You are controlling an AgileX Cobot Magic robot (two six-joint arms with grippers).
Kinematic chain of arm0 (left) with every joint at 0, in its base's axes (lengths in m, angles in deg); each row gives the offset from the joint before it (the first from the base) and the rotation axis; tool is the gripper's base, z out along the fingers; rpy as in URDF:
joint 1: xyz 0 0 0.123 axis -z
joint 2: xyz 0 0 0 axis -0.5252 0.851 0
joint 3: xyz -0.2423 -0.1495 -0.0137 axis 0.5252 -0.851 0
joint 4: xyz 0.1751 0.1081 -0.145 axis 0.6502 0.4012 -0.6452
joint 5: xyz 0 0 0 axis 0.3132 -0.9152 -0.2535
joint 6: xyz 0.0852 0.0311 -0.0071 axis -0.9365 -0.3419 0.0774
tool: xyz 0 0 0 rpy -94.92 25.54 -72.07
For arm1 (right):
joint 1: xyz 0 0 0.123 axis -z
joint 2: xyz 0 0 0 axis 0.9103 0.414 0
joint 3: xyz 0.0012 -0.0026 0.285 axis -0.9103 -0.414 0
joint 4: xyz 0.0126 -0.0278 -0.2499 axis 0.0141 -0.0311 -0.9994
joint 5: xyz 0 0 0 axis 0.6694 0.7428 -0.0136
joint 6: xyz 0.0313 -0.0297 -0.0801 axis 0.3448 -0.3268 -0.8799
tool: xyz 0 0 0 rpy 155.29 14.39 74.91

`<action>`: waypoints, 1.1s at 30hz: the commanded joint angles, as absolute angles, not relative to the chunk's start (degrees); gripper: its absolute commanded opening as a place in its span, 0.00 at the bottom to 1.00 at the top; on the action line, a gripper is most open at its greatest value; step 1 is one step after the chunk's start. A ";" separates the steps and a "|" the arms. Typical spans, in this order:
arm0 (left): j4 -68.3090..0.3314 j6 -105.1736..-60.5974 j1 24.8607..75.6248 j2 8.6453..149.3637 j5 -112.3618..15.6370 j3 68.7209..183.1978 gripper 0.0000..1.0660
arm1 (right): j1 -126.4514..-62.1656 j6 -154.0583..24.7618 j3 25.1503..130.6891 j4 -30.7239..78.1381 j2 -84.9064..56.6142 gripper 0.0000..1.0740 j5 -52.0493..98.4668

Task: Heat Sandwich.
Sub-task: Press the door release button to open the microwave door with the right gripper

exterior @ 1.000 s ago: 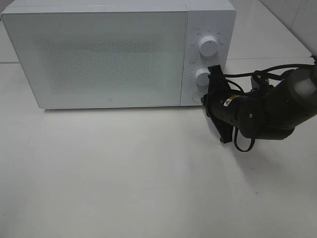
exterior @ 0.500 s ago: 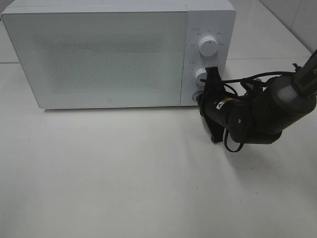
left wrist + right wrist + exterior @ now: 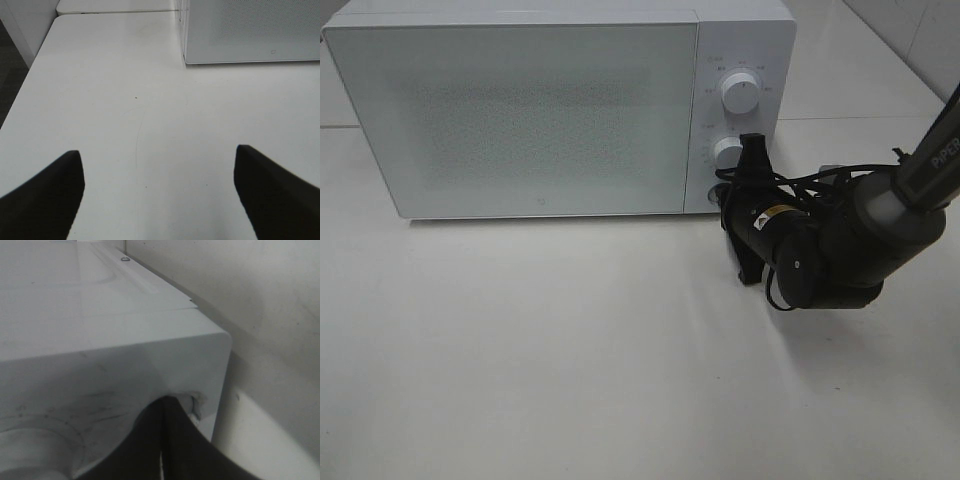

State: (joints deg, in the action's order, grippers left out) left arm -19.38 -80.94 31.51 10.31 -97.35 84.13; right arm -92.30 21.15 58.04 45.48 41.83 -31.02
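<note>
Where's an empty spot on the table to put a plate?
The wide white table in front of the microwave is bare, from its door to the near edge. Also bare: past the microwave's corner, under the open left pincer. Crowded only by the knobs, where the shut right pincer and arm sit.

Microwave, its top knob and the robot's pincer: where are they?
microwave [image 3: 520, 110], exterior high view, middle of its door.
top knob [image 3: 740, 93], exterior high view, centre of the dial.
right pincer [image 3: 165, 405], right wrist view, its closed tips against the microwave's front.
</note>
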 commanded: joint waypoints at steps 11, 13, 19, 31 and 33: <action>-19.89 -80.71 31.45 9.33 -96.66 83.96 0.71 | -90.93 24.65 64.40 46.85 44.12 0.00 -41.91; -19.89 -80.71 31.45 9.33 -96.66 83.96 0.71 | -90.93 26.37 65.37 46.85 45.10 0.00 -43.00; -19.89 -80.77 31.45 9.33 -96.66 83.96 0.71 | -90.93 26.37 67.26 46.00 46.24 0.00 -45.17; -19.89 -80.77 31.45 9.33 -96.66 83.96 0.71 | -90.93 26.77 70.18 44.91 47.68 0.00 -46.09; -19.89 -80.77 31.45 9.33 -96.66 83.96 0.71 | -90.93 26.77 70.18 45.02 47.68 0.00 -46.09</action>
State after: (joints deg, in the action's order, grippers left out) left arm -19.38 -80.94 31.51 10.31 -97.35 84.13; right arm -92.99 24.02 62.74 47.83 45.21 -29.36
